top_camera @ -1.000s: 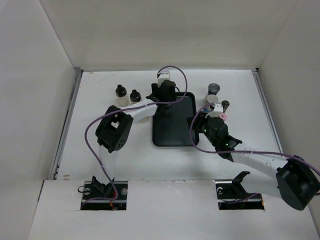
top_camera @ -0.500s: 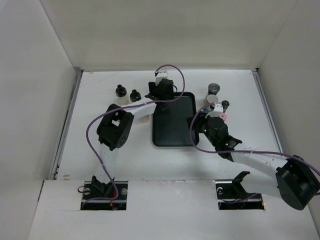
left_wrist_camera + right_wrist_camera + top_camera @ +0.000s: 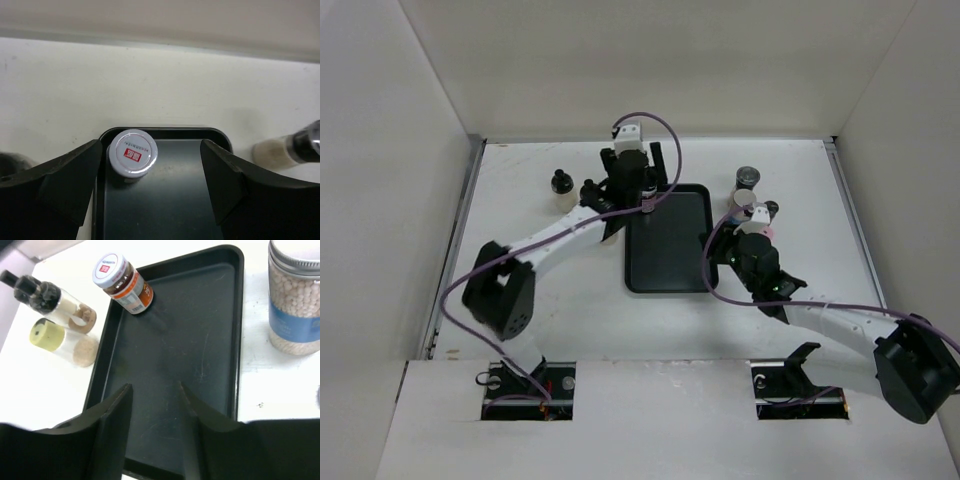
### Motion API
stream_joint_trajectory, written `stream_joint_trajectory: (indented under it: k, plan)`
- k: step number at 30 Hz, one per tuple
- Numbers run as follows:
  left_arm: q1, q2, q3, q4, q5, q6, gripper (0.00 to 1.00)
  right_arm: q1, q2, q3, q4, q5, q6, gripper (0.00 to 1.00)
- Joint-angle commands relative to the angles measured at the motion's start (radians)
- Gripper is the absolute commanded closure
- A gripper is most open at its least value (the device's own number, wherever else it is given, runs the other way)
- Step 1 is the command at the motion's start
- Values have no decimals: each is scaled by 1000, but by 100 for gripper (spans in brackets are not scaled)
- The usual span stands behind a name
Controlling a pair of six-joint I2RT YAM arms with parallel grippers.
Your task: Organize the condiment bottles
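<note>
A brown condiment bottle with a white cap (image 3: 133,152) (image 3: 122,282) stands in the far-left corner of the black tray (image 3: 665,255) (image 3: 200,340). My left gripper (image 3: 633,165) (image 3: 150,172) hangs above that corner, open, its fingers (image 3: 60,180) clear of the bottle on both sides. My right gripper (image 3: 720,250) (image 3: 155,405) is over the tray's right edge, jaws apart with nothing between them. Left of the tray stand a black-capped bottle (image 3: 560,183) (image 3: 47,295) and a yellow-topped one (image 3: 47,335). A white-and-blue jar (image 3: 295,305) stands right of the tray.
More jars cluster by the tray's far-right corner: a grey-lidded one (image 3: 748,175), a small dark one (image 3: 771,208) and a pink-capped one (image 3: 761,232) beside my right wrist. White walls close in the table on three sides.
My left gripper has opened, let go of the white-capped bottle in the tray corner and risen off it, the arm stretching out. The right gripper has hardly moved.
</note>
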Motion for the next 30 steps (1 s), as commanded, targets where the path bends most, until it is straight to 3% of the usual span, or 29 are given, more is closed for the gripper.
stream_joint_trajectory:
  k: [1,3,6,7,11,14,24,30]
  plan:
    - [-4,-200,-131,48,-14,-4,23,-5,-29,-6,59,14,-3,62]
    - [5,-295,-242,39,-44,-19,24,-5,-17,0,56,9,-3,71]
    - [25,-402,-381,5,-81,-36,24,0,0,11,53,12,-5,70]
    - [31,-424,-413,-10,-86,-39,24,3,4,12,57,11,-5,66]
    - [65,-436,-482,-49,-80,-51,29,5,20,14,59,3,-5,35]
    - [88,-397,-482,-46,-42,-48,31,5,17,14,59,6,-5,25]
    - [129,-211,-424,-12,15,-48,34,9,27,15,68,2,-9,23]
    - [133,-215,-424,20,1,-51,61,14,38,18,68,0,-13,24]
